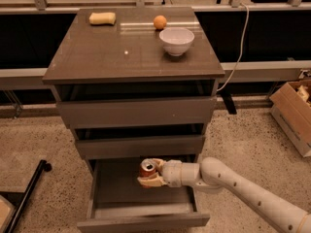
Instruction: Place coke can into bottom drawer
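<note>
two gripper fingers (148, 181) clasp red cylindrical can (147, 168) over bottom drawer (121, 194).

cabinet top (107, 52): glossy, smooth | coke can (147, 168): shiny metal | jaws over bottom drawer (121, 193): matt plastic

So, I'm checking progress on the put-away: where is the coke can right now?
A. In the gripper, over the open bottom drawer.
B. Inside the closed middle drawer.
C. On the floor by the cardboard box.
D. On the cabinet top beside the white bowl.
A: the gripper grips the coke can from the right, over the tray of the pulled-out bottom drawer.
</note>
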Motion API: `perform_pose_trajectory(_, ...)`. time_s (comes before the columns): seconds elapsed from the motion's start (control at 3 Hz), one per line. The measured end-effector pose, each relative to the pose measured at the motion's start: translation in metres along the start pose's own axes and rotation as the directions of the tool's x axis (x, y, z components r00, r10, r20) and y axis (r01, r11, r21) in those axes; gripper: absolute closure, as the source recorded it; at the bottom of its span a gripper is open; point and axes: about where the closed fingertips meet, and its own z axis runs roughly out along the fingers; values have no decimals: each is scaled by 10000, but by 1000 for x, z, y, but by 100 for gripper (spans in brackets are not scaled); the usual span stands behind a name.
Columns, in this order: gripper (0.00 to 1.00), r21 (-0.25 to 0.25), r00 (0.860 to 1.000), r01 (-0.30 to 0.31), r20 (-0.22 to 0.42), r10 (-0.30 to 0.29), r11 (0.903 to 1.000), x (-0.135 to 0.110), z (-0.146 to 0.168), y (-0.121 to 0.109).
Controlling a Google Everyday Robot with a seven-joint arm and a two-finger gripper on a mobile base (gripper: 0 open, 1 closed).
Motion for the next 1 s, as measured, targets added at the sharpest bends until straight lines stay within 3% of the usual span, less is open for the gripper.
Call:
perform_pose_trajectory(0.33, 100, -52, 9973, 573, -453, -575, 9983, 48, 9, -27)
perform_pose_trajectory(1.0, 100, 440, 9962, 679, -575, -653, 9967, 68, 18, -43)
